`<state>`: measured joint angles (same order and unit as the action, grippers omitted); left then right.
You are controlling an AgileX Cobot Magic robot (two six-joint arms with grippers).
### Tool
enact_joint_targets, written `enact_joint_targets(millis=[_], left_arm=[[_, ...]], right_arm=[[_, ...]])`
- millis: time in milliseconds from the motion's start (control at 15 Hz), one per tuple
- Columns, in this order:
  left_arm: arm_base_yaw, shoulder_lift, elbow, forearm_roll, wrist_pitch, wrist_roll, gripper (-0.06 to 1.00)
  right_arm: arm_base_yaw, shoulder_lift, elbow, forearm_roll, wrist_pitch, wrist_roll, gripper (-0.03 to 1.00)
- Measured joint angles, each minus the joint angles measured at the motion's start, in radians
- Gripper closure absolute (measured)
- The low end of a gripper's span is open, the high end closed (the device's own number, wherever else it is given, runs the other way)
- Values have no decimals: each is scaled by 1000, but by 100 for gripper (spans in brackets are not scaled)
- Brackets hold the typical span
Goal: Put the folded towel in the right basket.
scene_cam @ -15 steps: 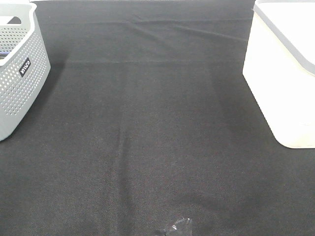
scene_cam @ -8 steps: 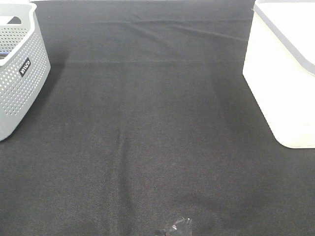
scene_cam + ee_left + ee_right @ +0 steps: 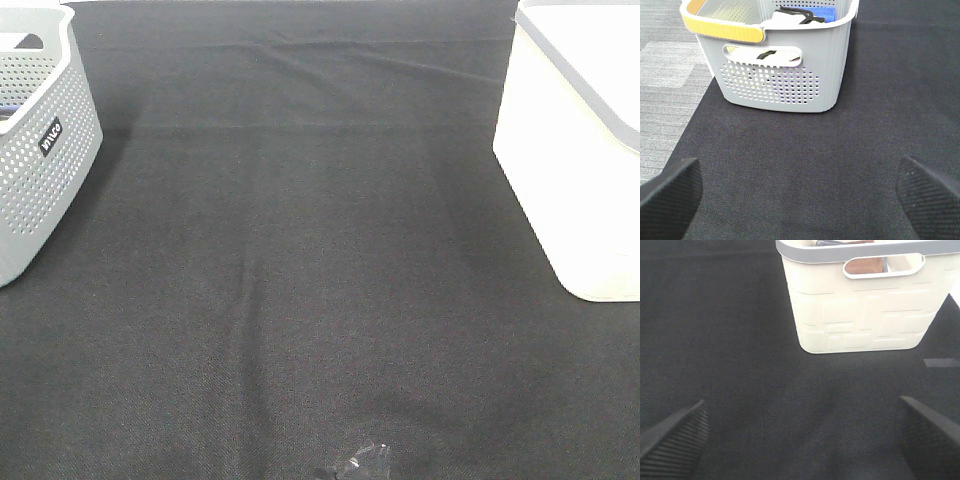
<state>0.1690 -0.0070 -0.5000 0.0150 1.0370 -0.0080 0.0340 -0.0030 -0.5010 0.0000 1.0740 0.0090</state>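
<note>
The right basket (image 3: 580, 150) is cream with a grey rim and stands at the table's right edge. In the right wrist view (image 3: 860, 300) a brown folded cloth (image 3: 863, 266) shows through its handle opening. No towel lies on the black cloth. My right gripper (image 3: 800, 435) is open and empty, low over the table and well short of the cream basket. My left gripper (image 3: 800, 195) is open and empty, facing the grey basket (image 3: 785, 65). Neither gripper shows in the exterior high view.
The grey perforated basket (image 3: 35, 150) with a yellow handle (image 3: 722, 27) stands at the left edge and holds white, blue and black items. A small shiny scrap (image 3: 365, 462) lies at the front edge. A black cloth (image 3: 300, 280) covers the table.
</note>
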Motion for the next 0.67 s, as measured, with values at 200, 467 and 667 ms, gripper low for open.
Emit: enact_joint_targets(millis=[200, 467, 667], left_arm=[[0, 0, 0, 0, 0, 0, -4], [0, 0, 0, 0, 0, 0, -4], [0, 0, 0, 0, 0, 0, -4]], right_arm=[[0, 0, 0, 0, 0, 0, 0], [0, 0, 0, 0, 0, 0, 0], [0, 0, 0, 0, 0, 0, 0]])
